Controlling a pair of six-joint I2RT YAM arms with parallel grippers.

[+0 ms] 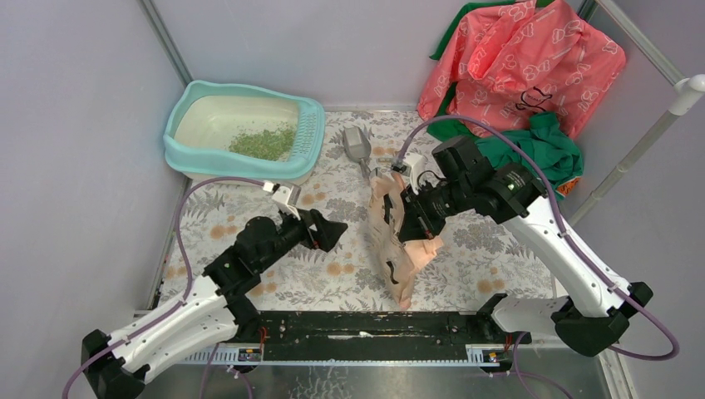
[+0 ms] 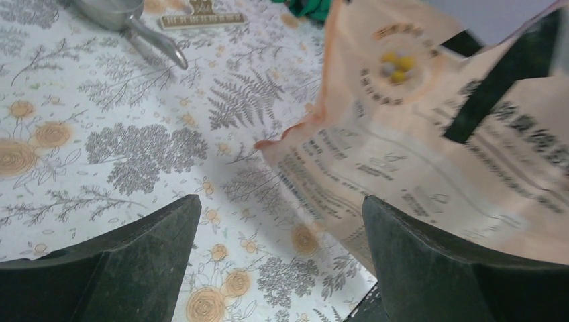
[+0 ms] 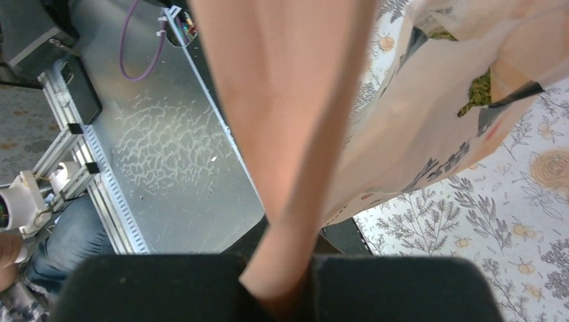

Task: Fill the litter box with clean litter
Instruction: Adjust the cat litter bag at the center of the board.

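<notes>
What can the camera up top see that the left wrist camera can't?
Only the top view shows the litter box with clean litter inside, and the right fingers pinching the bag. Only the left wrist view shows the left fingers up close, spread open, and the small print on the bag. Both show the bag, the grey scoop and the flowery table cover.

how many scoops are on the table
1. The grey scoop lies on the table beside the slotted end of the litter box, behind the peach bag. The bag could hide another.
</notes>
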